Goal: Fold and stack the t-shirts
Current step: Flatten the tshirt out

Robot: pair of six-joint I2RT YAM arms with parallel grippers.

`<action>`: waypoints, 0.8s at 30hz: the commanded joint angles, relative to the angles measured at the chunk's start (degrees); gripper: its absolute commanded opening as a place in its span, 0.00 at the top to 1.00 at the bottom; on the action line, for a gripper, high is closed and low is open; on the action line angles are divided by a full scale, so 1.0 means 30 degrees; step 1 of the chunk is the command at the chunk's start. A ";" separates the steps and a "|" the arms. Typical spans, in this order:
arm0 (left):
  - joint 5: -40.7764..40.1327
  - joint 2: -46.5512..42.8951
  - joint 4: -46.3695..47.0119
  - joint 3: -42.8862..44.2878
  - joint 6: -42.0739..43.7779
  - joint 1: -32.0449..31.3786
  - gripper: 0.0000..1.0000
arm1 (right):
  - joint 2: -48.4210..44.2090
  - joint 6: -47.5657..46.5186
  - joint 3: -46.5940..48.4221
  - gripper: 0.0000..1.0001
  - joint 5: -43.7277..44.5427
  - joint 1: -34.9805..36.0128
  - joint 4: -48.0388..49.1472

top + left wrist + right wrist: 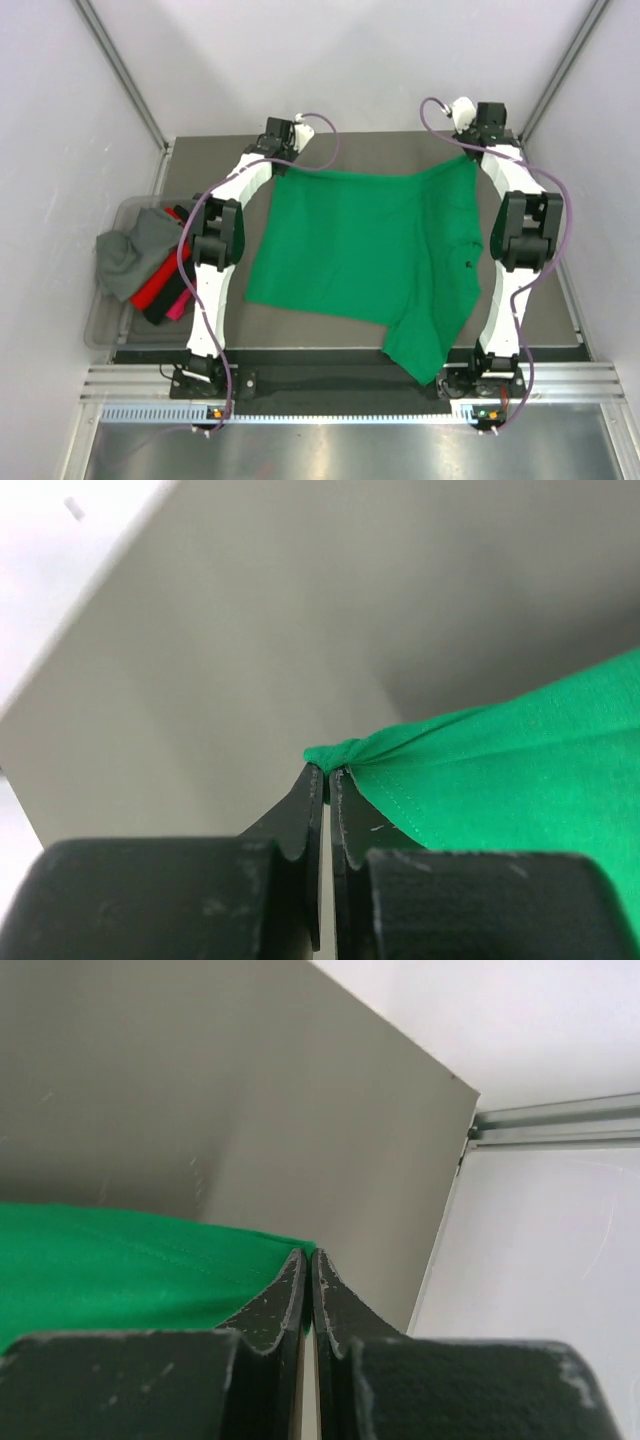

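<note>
The bright green t-shirt (365, 255) is stretched out between the two arms over the table, its near sleeve hanging toward the front edge. My left gripper (283, 160) is shut on its far left corner, which shows bunched at the fingertips in the left wrist view (345, 752). My right gripper (472, 150) is shut on its far right corner, seen as a green edge in the right wrist view (150, 1260). Grey (135, 250), red (160, 285) and pink (178, 308) t-shirts lie piled at the left.
A clear plastic bin (100, 330) at the table's left edge holds the piled shirts. White walls close in on the left, back and right. The metal rail (350, 385) runs along the near edge under the arm bases.
</note>
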 commanded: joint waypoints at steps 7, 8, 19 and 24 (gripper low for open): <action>-0.0869 0.2218 0.9244 0.3492 0.2586 -0.0542 1.00 | 0.1531 0.0717 0.2395 1.00 0.3186 -0.0352 0.3069; -0.0897 0.2655 0.9744 0.3696 0.3140 -0.0688 1.00 | 0.1620 0.0718 0.2367 1.00 0.3157 -0.0382 0.2953; 0.0684 0.4882 1.7218 0.3664 0.4350 -0.1685 1.00 | 0.2089 0.1566 0.2367 1.00 0.2600 -0.0353 0.2512; 0.0950 0.6087 1.7571 0.5866 0.3087 -0.1803 1.00 | 0.1506 0.1655 0.1578 1.00 0.2747 -0.0440 0.2512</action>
